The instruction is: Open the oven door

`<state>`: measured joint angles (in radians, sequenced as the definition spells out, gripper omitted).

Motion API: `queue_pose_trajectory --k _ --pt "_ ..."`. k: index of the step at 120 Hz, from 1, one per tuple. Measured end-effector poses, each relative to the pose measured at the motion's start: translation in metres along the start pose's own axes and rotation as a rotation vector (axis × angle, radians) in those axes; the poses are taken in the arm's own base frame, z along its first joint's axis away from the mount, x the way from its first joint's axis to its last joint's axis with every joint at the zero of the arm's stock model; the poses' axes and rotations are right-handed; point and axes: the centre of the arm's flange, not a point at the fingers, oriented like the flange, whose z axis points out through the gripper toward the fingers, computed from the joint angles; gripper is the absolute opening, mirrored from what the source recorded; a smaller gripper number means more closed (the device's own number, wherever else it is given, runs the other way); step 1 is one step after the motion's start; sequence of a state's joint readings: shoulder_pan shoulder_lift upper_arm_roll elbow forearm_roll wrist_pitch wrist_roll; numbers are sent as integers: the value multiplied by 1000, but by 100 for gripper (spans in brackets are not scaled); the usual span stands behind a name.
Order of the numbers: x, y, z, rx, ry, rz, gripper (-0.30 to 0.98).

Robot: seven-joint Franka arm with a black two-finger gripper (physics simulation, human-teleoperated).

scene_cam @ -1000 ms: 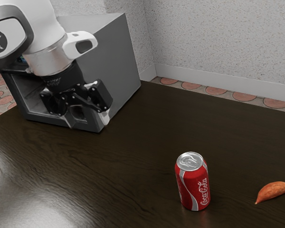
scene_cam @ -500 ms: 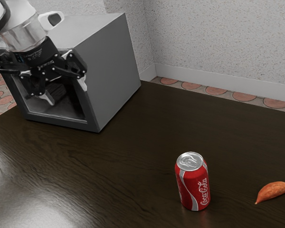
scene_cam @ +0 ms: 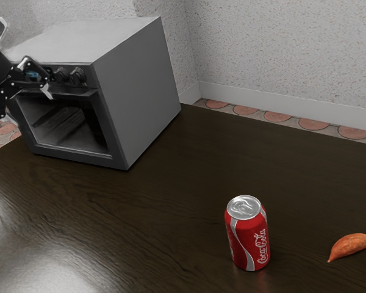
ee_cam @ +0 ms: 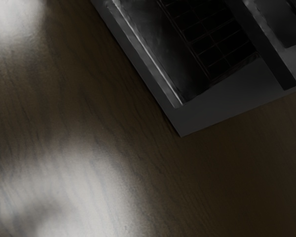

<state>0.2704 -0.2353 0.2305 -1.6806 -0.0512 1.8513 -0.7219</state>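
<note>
Exterior view, nearest: red can upright at lower centre on the dark surface, likely no obstacle. Farther back, upper left of frame: claw, fingers spread, gripping nothing. Oven door, also upper left, looks shut; most of it lies toward the exterior view's right from the claw, top edge running crosswise. Next move probably wants that edge, then an outward pull
</note>
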Motion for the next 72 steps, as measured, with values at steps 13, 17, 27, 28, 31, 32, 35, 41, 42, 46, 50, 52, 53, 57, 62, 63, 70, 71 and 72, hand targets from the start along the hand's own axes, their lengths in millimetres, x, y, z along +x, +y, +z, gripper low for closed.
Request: queue_pose_trajectory --k 13,17,27,28,31,32,35,41,42,46,50,52,53,57,62,63,70,71,72 --pt "37 -27 -1 -80 19 -160 69" --pt "43 -31 -1 -101 21 -193 69" --pt "58 -29 18 -126 21 -247 69" --pt "59 -28 20 -127 21 -251 69" --pt "63 -26 26 -133 24 -262 69" --pt "65 -25 27 -135 26 -266 69" --pt "72 -22 32 -141 34 -278 69" --pt "85 -17 39 -152 46 -304 69" --pt "86 -16 40 -153 48 -308 69" --pt "91 -14 44 -158 53 -322 69" --pt "96 -12 48 -163 58 -334 69" --pt "98 -11 49 -166 60 -340 69" --pt "98 -11 49 -168 61 -343 69" --pt "101 -10 52 -174 62 -355 69" --pt "105 -8 55 -180 64 -369 69" --pt "106 -8 56 -181 64 -372 69" --pt "110 -6 63 -190 57 -395 69" --pt "111 -6 63 -192 57 -398 69" --pt "111 -6 64 -193 56 -401 69"
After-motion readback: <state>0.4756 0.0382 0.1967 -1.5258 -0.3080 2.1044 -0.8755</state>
